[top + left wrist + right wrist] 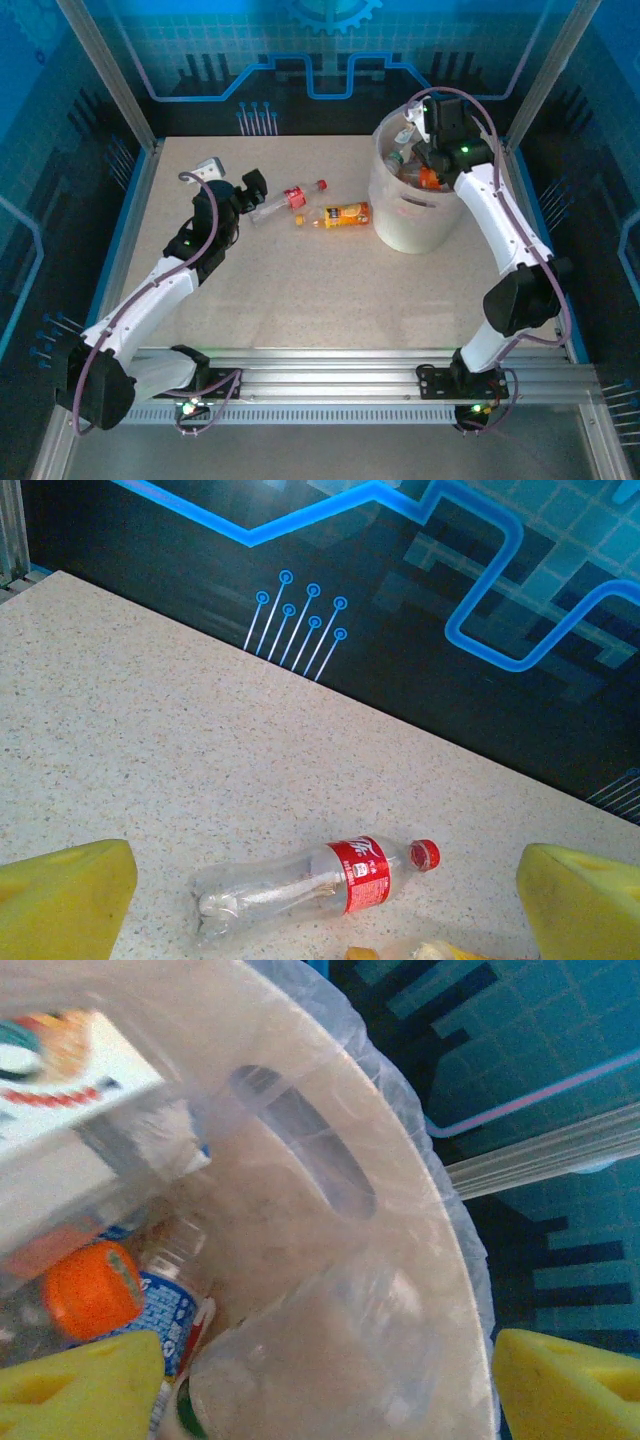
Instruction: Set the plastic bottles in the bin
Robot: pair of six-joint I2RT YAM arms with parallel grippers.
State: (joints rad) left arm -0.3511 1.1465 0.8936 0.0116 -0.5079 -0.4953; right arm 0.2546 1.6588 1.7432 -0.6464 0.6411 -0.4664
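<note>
Standing by the table (300, 290), I see the bin (415, 205) set toward its far right corner, a pale, see-through bucket with several plastic bottles heaped inside. The right gripper (428, 158) hangs over the bin's open mouth. From the camera on that wrist its two yellow fingers (80, 1390) are spread wide and clamp nothing. A clear crushed bottle (320, 1360) lies below the gap between them, against the inner wall just under the slot handle (310, 1145). Beside it are an orange-labelled bottle (92, 1288) and a bottle with a blue label (168, 1312); the pale shape at the upper left of that view is too blurred for me to name.

Two bottles lie on their sides on the bare table, in its far half and left of the bin. The red-label bottle (290, 197) is the one farther from the bin, its red cap pointing toward the bin. The orange-label bottle (345, 215) lies just beside the bin's wall.

The left gripper (243, 197) is high over the table, toward the base end of the red-label bottle. Its yellow fingers (60, 900) are wide apart, with the bottle lying on the table well below them and neither one touching it.
</note>
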